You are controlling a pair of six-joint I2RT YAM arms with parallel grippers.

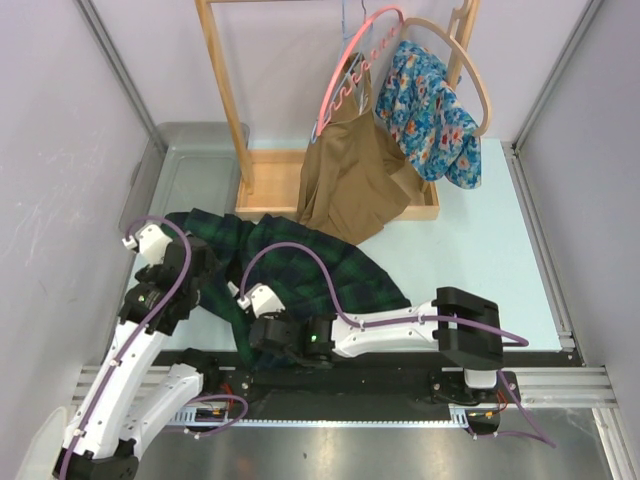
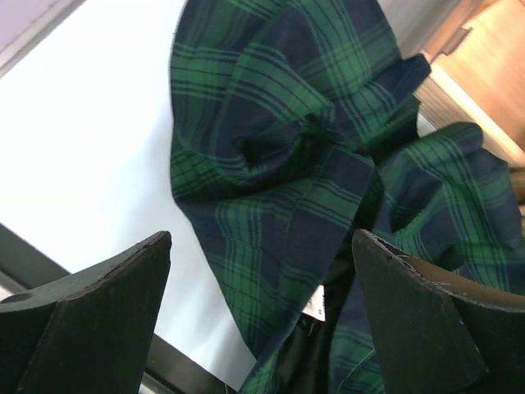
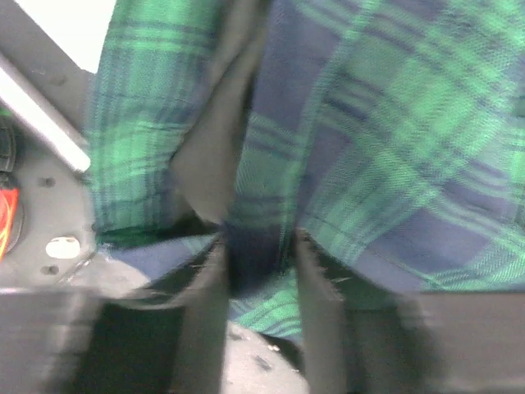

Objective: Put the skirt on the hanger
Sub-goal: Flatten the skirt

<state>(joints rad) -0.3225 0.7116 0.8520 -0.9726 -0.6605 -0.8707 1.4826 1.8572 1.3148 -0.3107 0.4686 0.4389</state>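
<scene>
Skirt (image 1: 300, 270), green-and-navy plaid, lies crumpled on the bench (image 1: 480, 260) at its near edge, between the two arms and just in front of the wooden rack (image 1: 225, 110). It looks light and limp with a dark lining, so I expect it to sag and slide. I'd take it by the waistband, where the seam gives some body, not by loose mid-panel cloth. Left gripper (image 2: 261, 242) is wide, hovering over a bunched fold and holding nothing. Right gripper (image 3: 258, 263) is narrow, with a fold of plaid and lining nipped between its fingers. Only the right wrist view shows that contact, since in the top view the wrist body covers the fingertips. Left wrist view shows a small white label (image 2: 316, 308), likely marking the waistband. Only the top view shows the pink hanger (image 1: 350, 60) and wooden hanger (image 1: 470, 70), only the wooden one already carrying a garment.
</scene>
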